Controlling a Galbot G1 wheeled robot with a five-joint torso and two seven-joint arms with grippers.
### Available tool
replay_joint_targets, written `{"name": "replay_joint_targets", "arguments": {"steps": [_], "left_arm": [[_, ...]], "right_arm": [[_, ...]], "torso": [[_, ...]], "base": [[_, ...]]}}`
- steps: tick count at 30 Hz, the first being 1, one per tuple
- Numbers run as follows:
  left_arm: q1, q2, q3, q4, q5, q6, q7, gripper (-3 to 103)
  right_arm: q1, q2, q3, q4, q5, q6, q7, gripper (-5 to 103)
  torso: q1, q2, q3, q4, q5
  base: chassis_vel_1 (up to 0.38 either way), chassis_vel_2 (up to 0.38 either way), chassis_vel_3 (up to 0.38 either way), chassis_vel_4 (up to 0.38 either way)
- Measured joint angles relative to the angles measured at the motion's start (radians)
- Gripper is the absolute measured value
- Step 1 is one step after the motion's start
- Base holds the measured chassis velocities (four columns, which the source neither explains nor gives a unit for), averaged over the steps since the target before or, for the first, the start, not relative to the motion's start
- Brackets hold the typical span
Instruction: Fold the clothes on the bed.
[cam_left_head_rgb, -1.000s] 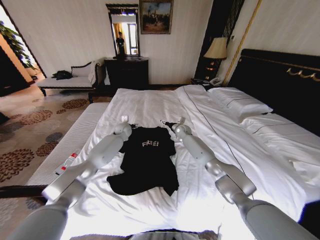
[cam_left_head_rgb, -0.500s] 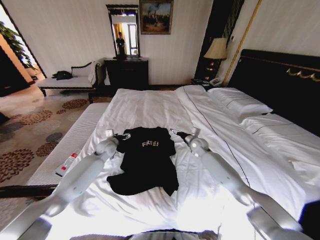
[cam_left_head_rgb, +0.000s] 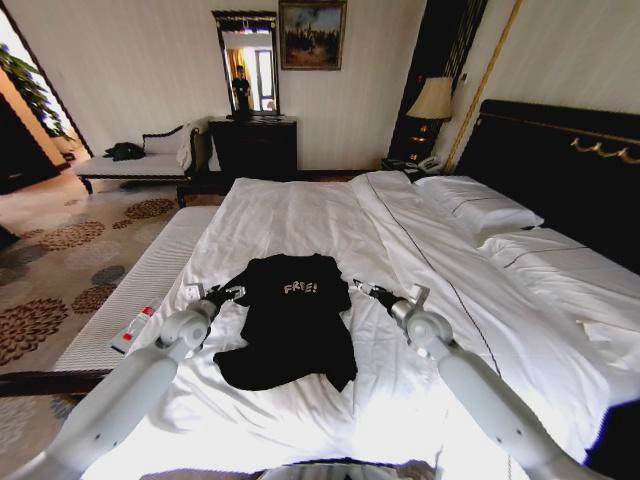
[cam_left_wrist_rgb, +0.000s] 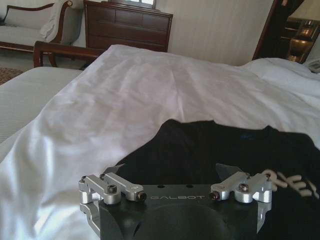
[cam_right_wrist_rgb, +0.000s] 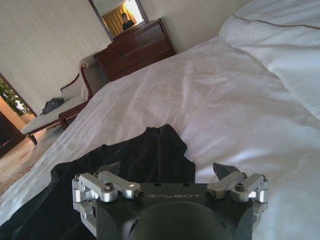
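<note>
Black T-shirt (cam_left_head_rgb: 292, 318) lies flat mid-bed, "FREE" facing up, on the white sheets of the bed (cam_left_head_rgb: 300, 215). Left gripper (cam_left_head_rgb: 222, 294) at the shirt's left sleeve, jaws spread wide, empty. Right gripper (cam_left_head_rgb: 368, 291) just off the right sleeve, also wide open, holding nothing.

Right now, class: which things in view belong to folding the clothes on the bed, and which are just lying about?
Belongs to the job:
black T-shirt
bed
left end effector, open at one sleeve
right end effector, open at the other

Just lying about:
pillows
lamp
dresser
chaise
</note>
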Motion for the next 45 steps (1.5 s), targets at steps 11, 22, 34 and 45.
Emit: {"name": "replay_joint_targets", "arguments": {"steps": [11,22,34,45], "left_arm": [[0.22,-0.006,-0.163,-0.084,0.059,-0.061,0.066,98],[0.541,-0.092,-0.314,-0.195,0.199,-0.109,0.148,95],[0.714,-0.148,-0.411,-0.257,0.24,-0.144,0.19,94],[0.856,-0.162,-0.488,-0.307,0.234,-0.168,0.237,96]], "right_arm": [[-0.208,0.027,0.12,0.095,-0.164,-0.013,-0.038,100],[-0.4,0.078,0.168,0.169,-0.608,0.07,-0.121,100],[-0.625,0.188,0.241,0.205,-1.017,0.287,-0.173,100],[-0.794,0.265,0.249,0.331,-0.825,0.246,-0.157,100]], "torso": [[0.0,0.0,0.0,-0.0004,0.0],[0.0,0.0,0.0,-0.0002,0.0002],[0.0,0.0,0.0,-0.0001,0.0002],[0.0,0.0,0.0,-0.0002,0.0001]], "base": [[0.0,0.0,0.0,0.0],[0.0,0.0,0.0,0.0],[0.0,0.0,0.0,0.0],[0.0,0.0,0.0,0.0]]}}
